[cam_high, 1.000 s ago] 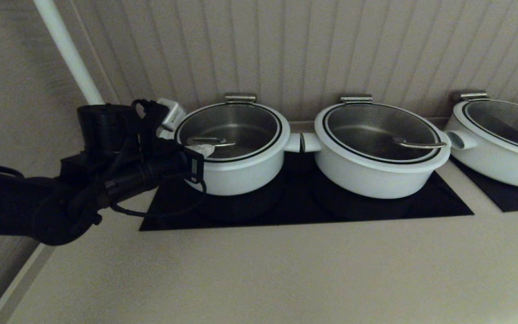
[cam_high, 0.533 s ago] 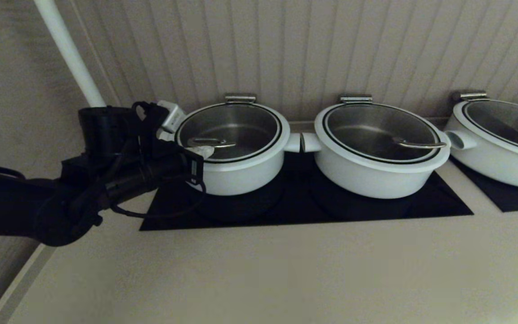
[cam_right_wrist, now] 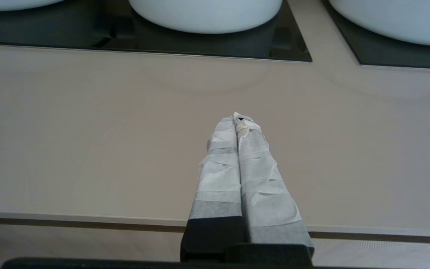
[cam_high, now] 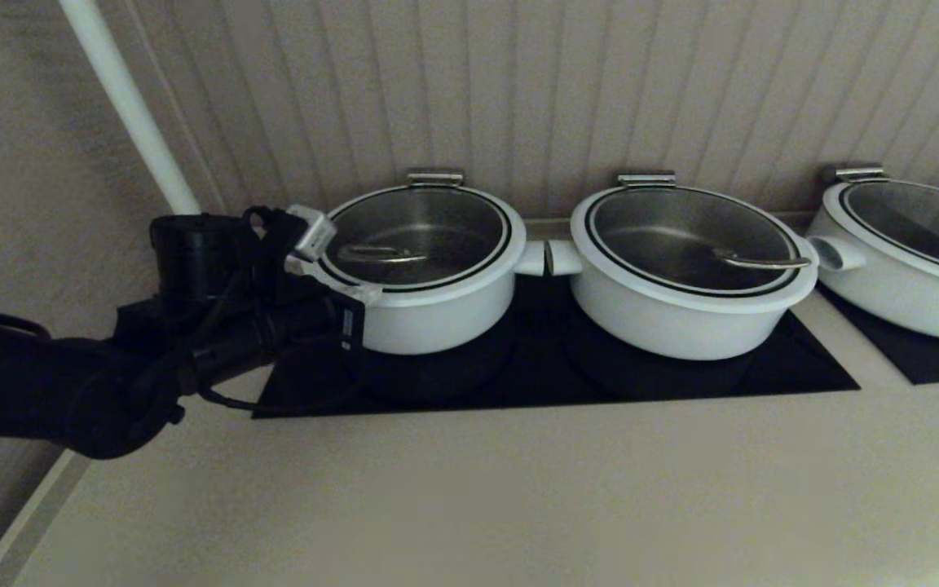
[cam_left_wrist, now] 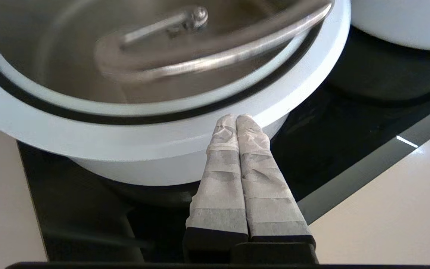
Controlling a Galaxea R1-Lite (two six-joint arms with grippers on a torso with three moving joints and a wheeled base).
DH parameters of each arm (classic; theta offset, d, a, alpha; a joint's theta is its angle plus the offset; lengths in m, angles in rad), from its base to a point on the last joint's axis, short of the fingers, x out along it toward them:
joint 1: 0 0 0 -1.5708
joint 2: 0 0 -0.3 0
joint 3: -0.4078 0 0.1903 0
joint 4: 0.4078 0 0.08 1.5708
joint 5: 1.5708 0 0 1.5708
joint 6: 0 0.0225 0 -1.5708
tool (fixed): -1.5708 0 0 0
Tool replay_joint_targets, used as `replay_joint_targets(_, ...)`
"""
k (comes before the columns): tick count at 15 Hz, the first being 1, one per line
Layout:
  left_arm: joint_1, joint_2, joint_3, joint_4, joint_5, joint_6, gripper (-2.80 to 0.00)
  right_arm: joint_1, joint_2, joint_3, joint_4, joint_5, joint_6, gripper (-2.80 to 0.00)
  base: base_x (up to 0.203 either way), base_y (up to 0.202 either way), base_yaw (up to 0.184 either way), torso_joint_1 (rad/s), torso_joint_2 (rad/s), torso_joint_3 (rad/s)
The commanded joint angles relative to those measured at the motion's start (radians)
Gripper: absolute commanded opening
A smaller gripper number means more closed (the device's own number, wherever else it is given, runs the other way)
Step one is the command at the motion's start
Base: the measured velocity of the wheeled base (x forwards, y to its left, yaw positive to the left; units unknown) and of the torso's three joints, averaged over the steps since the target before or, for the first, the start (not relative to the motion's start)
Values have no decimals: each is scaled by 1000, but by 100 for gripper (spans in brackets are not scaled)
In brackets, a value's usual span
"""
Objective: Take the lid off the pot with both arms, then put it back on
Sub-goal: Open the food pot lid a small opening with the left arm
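In the head view, the pot (cam_high: 429, 302) stands at the left end of a black cooktop (cam_high: 681, 371) set into a beige counter (cam_high: 469, 489), with the lid (cam_high: 421, 236) seated on it and its steel wire handle (cam_high: 380, 254) lying toward the left side. Two wider white pots stand to its right, the middle pot (cam_high: 681, 310) almost touching handles with it and the far pot (cam_high: 910, 285) on a second dark panel. The left arm (cam_high: 111, 367) reaches in from the left, its wrist low against the pot's left flank, and the left gripper (cam_high: 363, 292) sits at the rim there. In the left wrist view, the left gripper (cam_left_wrist: 236, 118) has its two tape-wrapped fingers (cam_left_wrist: 218, 179) pressed together with nothing between them, their tips in front of the outer edge of the white rim (cam_left_wrist: 155, 130) of the pot. In the right wrist view, the right gripper (cam_right_wrist: 238, 118) hangs above the bare counter (cam_right_wrist: 88, 130) near its front edge, well apart from the pots, its wrapped fingers (cam_right_wrist: 263, 186) likewise closed on nothing.
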Motion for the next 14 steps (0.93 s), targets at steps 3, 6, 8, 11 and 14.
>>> replay_joint_targets(3, -1, 20, -19, -6, 0, 1, -280, 0, 2, 0, 0, 1, -1, -280, 0, 0, 0, 0, 0, 0)
replay_joint_targets(6, 0, 38, -60, -7, 2, 1, -280, 0, 1, 0, 0, 2, -1, -280, 0, 0, 0, 0, 0, 0)
replay_joint_targets(8, 1, 51, -69, -7, 3, 3, -280, 0, 2, 0, 0, 2, -1, -280, 0, 0, 0, 0, 0, 0)
replay_joint_targets(11, 1, 57, -69, -7, 3, 3, -280, 0, 0, 0, 0, 1, -1, -280, 0, 0, 0, 0, 0, 0)
replay_joint_targets(14, 2, 57, -70, -9, 5, 3, -280, 0, 2, 0, 0, 1, -1, -280, 0, 0, 0, 0, 0, 0)
